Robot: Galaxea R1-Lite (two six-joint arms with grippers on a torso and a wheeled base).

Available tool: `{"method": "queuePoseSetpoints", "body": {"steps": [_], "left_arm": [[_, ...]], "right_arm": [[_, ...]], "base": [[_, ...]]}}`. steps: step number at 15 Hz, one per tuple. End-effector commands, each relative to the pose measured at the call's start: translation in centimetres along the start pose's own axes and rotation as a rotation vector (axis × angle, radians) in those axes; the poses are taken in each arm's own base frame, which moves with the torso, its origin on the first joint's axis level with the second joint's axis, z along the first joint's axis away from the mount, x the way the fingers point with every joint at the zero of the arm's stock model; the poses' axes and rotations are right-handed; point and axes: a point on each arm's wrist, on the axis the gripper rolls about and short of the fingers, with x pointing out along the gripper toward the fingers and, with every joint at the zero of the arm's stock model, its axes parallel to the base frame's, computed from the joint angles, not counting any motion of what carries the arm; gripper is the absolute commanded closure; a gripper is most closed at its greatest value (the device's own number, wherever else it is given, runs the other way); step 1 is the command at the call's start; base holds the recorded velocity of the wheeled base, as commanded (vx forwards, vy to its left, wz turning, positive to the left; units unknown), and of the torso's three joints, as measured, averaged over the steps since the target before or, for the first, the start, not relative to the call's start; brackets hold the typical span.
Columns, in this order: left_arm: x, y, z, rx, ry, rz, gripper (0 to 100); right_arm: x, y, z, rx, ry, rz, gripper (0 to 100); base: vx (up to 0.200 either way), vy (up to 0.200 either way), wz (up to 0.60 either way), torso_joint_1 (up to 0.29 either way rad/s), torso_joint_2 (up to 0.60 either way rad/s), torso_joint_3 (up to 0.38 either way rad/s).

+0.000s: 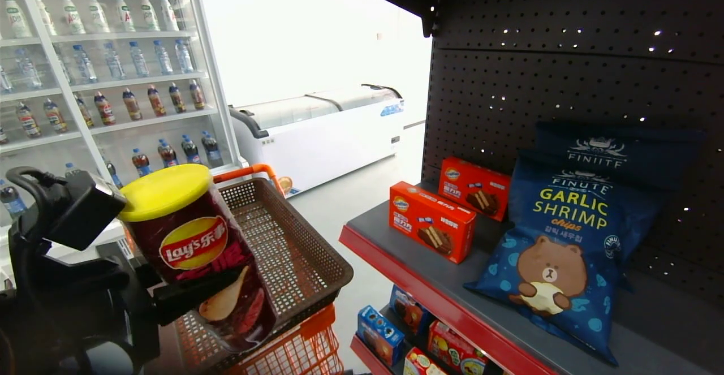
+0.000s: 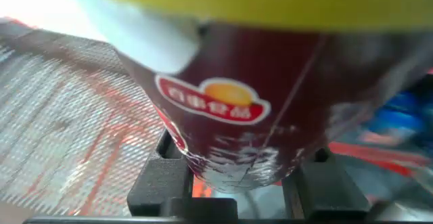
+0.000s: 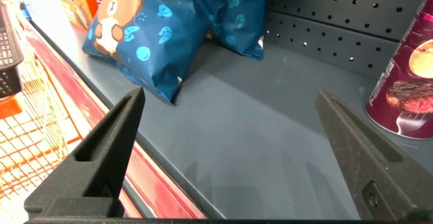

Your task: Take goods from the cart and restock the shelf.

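Note:
A dark red chip can (image 1: 198, 250) with a yellow lid hangs tilted above the cart's brown basket (image 1: 294, 250), and my left gripper (image 1: 189, 296) is shut on its lower body. The left wrist view has the same can (image 2: 230, 109) close up between the gripper's black fingers (image 2: 159, 183). My right gripper (image 3: 230, 149) stands open over a bare stretch of the grey shelf (image 3: 257, 129), nothing between its fingers. Another dark red can (image 3: 409, 88) stands on the shelf beside it. The shelf (image 1: 384, 239) lies to the cart's right.
On the shelf are two red boxes (image 1: 432, 221) (image 1: 474, 187) and blue chip bags (image 1: 560, 262) against the pegboard back. The lower shelf holds small boxes (image 1: 396, 330). An orange cart basket (image 1: 294, 352) sits below the brown one. A bottle fridge (image 1: 102, 69) and a chest freezer (image 1: 322, 132) stand behind.

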Motion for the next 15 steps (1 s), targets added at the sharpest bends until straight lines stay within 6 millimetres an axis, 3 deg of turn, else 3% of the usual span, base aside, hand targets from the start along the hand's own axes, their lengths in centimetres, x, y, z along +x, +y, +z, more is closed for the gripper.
{"method": "queuePoseSetpoints", "body": {"steps": [1, 5, 10, 15], "left_arm": [[0.3, -0.9, 0.1, 0.005, 0.007, -0.108, 100], [0.7, -2.7, -0.1, -0.023, 0.035, -0.27, 100], [0.9, -2.9, 2.0, -0.036, 0.031, -0.363, 100], [0.8, -3.8, 1.8, -0.011, 0.034, -0.505, 100]], "right_arm": [[0.0, 0.0, 0.0, 0.0, 0.001, 0.001, 0], [0.0, 0.0, 0.0, 0.0, 0.001, 0.001, 0], [0.0, 0.0, 0.0, -0.002, 0.001, 0.002, 0], [0.0, 0.0, 0.0, -0.002, 0.001, 0.002, 0]], "base": [[0.0, 0.0, 0.0, 0.0, 0.0, 0.0], [0.0, 0.0, 0.0, 0.0, 0.0, 0.0], [0.0, 0.0, 0.0, 0.0, 0.0, 0.0], [0.0, 0.0, 0.0, 0.0, 0.0, 0.0]]}}
